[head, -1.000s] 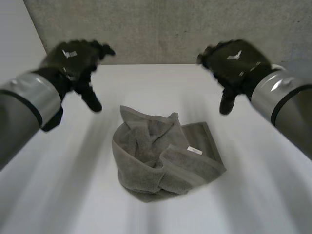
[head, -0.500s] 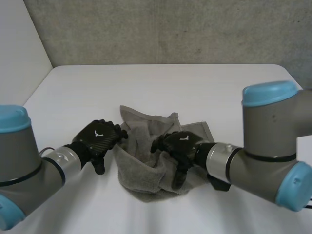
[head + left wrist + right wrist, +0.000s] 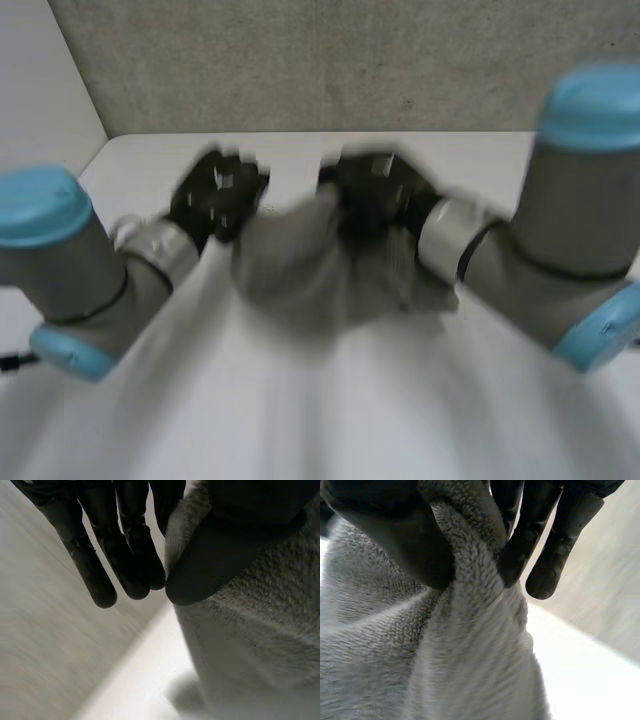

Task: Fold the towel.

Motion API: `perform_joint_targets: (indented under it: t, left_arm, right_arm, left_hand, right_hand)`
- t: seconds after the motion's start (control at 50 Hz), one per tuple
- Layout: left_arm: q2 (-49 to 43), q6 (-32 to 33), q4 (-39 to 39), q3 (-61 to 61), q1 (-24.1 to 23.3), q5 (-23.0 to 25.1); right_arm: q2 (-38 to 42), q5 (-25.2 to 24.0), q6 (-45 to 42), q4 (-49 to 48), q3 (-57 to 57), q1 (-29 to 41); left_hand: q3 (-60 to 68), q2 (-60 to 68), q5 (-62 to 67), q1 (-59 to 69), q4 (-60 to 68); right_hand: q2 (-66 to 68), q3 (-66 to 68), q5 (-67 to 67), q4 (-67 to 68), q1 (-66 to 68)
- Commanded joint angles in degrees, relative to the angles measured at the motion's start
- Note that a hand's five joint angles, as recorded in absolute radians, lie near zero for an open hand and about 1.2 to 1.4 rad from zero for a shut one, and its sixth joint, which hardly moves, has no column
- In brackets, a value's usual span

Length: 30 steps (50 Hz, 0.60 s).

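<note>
Currently: white table (image 3: pixel 330 420) spans the head view. Left arm (image 3: pixel 90 280) and right arm (image 3: pixel 560 250) both angle inward, elbows out, wrists converging over the table's far half. Grey towel (image 3: pixel 300 265) hangs bunched between the two hands, drooping toward the table; contact with the surface cannot be made out. Left hand (image 3: pixel 215 195) is on the towel's left edge: thumb (image 3: pixel 220 560) flat on the pile, straight fingers (image 3: pixel 125 555) behind the edge, pinching it. Right hand (image 3: pixel 375 195) is at the upper right: thumb (image 3: pixel 395 530) and fingers (image 3: pixel 530 525) nip a raised fold.
</note>
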Motion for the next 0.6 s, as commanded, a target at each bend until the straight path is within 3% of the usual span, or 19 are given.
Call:
perform_joint_targets:
  t: [0.02,0.06,0.12,0.28,0.46,0.6]
  left_arm:
    - [6.54,-9.05,7.09,12.70,-4.52,-13.05]
    - [8.21,-12.64,10.50,15.41,-5.75,-18.65]
    - [8.48,-13.10,11.22,15.52,-6.36,-19.64]
    - [7.60,-12.83,8.15,3.50,-9.27,-19.11]
    - [6.02,-12.83,6.39,-14.17,-9.18,-15.69]
    - [7.06,-12.75,4.28,-18.85,-9.09,-14.28]
  right_arm:
    - [-10.70,12.48,-1.77,-19.17,-6.14,-1.96]
    - [-12.20,12.50,-3.26,-22.43,-5.00,-1.87]
    - [-13.10,11.01,-7.56,-23.09,-2.19,-1.78]
    - [-8.28,6.79,-19.51,-12.20,6.06,-0.82]
    - [-2.29,7.05,-31.03,-5.68,18.19,-1.34]
    - [-2.29,7.57,-35.97,3.11,21.02,-1.61]
  left_hand:
    - [10.43,10.42,11.36,12.42,10.43]
    - [10.43,10.42,11.36,12.42,10.43]
    - [10.43,10.42,11.36,12.42,10.43]
    - [10.43,10.42,11.36,12.42,10.43]
    - [10.43,10.42,11.36,12.42,10.43]
    - [10.43,10.42,11.36,12.42,10.43]
  right_hand:
    - [6.51,3.90,4.89,3.57,4.40]
    - [6.51,3.90,4.89,3.57,4.40]
    - [6.51,3.90,4.89,3.57,4.40]
    - [6.51,3.90,4.89,3.57,4.40]
    - [6.51,3.90,4.89,3.57,4.40]
    - [6.51,3.90,4.89,3.57,4.40]
